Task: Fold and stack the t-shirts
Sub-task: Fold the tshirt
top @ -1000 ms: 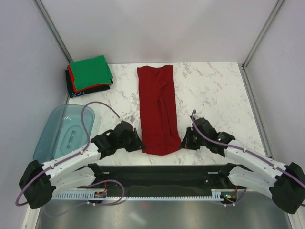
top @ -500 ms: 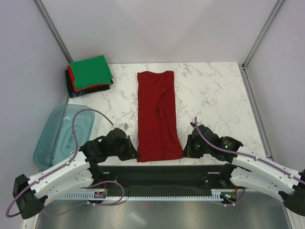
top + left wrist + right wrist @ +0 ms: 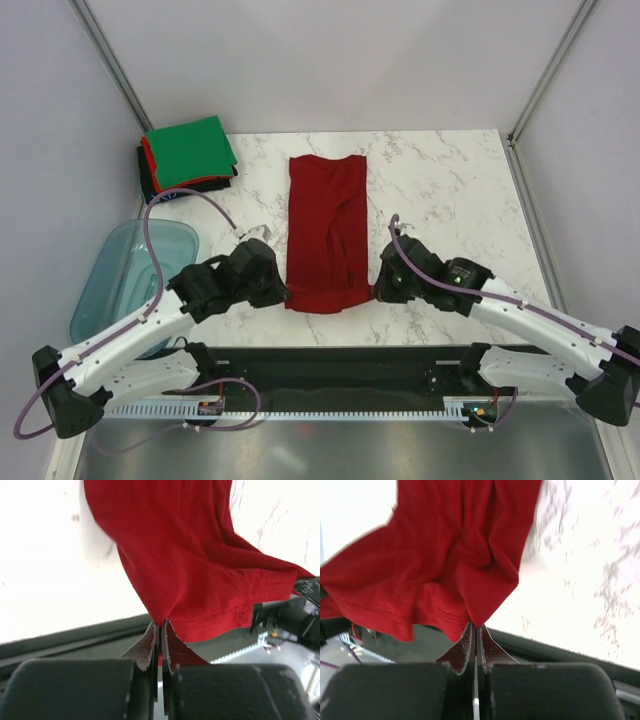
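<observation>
Your dark red t-shirt runs lengthwise away from you, left pincer and right pincer each pinching its near hem, teal tub at left.

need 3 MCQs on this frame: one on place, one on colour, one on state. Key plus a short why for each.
1. Where does the folded stack sit on the table?
A. far left corner
B. near right corner
C. centre

2. What colour is the stack's top shirt?
A. black
B. green
C. white

3. What are the left gripper and right gripper doing?
A. both open above the cloth
B. each shut on a near corner of the dark red shirt
C. both shut on nothing

Key:
1 A: the top view shows it at the far left, by the wall.
2 B: green lies on top, with red and black edges showing below it.
3 B: each wrist view shows red cloth pinched in shut jaws.
</observation>
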`<state>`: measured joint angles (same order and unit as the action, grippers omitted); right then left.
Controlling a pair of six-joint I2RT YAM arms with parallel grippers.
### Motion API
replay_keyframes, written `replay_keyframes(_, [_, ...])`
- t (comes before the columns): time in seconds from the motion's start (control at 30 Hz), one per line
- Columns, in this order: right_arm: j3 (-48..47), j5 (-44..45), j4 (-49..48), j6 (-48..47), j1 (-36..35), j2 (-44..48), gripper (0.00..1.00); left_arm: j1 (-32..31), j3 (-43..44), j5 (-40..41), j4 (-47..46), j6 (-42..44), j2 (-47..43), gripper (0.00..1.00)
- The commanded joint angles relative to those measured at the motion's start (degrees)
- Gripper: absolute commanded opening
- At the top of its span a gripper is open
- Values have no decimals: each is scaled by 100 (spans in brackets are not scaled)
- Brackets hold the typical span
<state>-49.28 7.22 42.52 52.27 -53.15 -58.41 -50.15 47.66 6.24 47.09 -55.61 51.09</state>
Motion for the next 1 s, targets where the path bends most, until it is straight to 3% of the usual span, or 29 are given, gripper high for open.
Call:
replay_keyframes(0.0, [-749,464,10,-629,268,-458,0,66,691,738,116,656,444,3])
replay_keyframes(0.23, [-1444,236,-121,-1227,849,-1207,0,786,1509,712,72,1272,1429,3])
replay_keyframes(0.57, [-2418,-239,-438,-1948,1623,-2314,0,2122,2361,-114,-393,2072,2756,2])
replay_keyframes(0.97, [-3430,-704,-587,-2406,2299,-4053,0,2791,3706,-598,-499,2661,4785,2])
